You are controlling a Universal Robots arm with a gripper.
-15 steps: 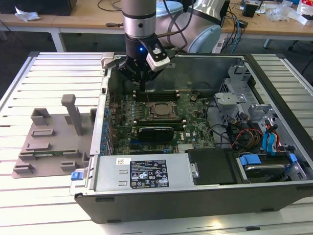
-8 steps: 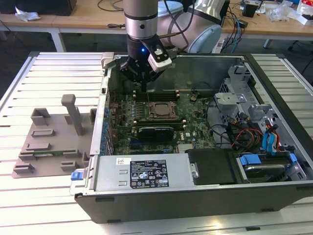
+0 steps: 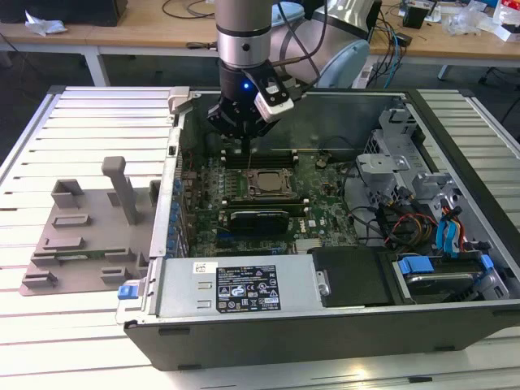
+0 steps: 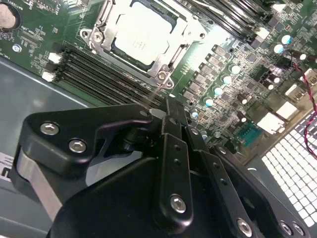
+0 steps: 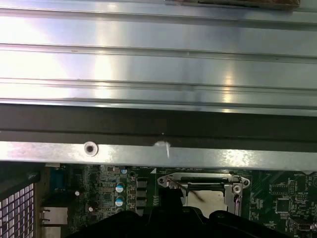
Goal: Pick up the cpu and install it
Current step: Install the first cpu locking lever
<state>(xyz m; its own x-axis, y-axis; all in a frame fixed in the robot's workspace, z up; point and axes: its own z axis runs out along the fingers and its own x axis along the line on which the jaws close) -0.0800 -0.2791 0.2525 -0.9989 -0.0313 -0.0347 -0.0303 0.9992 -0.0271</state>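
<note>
Inside 1 open computer case (image 3: 455, 122), 1 cpu (image 4: 141, 34) sits socketed below 1 claw (image 4: 168, 106), pressed together.

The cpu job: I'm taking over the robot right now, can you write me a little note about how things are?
Gripper: hangs above the motherboard, just behind the socket; it carries nothing that I can see. The jaws are shut.
The cpu: lying in the socket inside the computer case, silver top up, metal frame around it.
Done: the cpu looks placed.
Left: whether the frame is latched, I cannot tell.
</note>
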